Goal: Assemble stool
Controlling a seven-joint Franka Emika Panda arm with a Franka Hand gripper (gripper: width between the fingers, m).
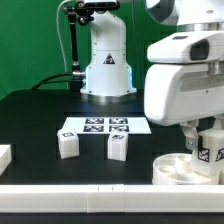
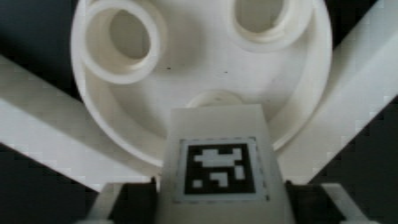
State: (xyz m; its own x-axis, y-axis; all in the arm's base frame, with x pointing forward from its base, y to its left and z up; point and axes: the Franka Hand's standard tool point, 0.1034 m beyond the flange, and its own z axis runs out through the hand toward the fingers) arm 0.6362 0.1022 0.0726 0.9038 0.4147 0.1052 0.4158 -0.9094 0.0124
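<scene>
My gripper (image 1: 206, 138) is shut on a white leg block (image 1: 210, 152) and holds it upright over the round white seat (image 1: 180, 168) at the exterior view's right front. In the wrist view the leg (image 2: 217, 150) shows its tag between my dark fingers (image 2: 150, 202), with its far end over the seat (image 2: 125, 100) near one socket hole. My gripper (image 2: 222, 208) sits at that view's edge. Two more tagged leg blocks (image 1: 67, 143) (image 1: 118, 145) stand on the black table, apart from the seat.
The marker board (image 1: 105, 126) lies flat behind the two loose legs. A plain white block (image 1: 4, 155) sits at the exterior view's left edge. A white rail (image 1: 80, 195) runs along the front. White bars (image 2: 36, 115) flank the seat in the wrist view.
</scene>
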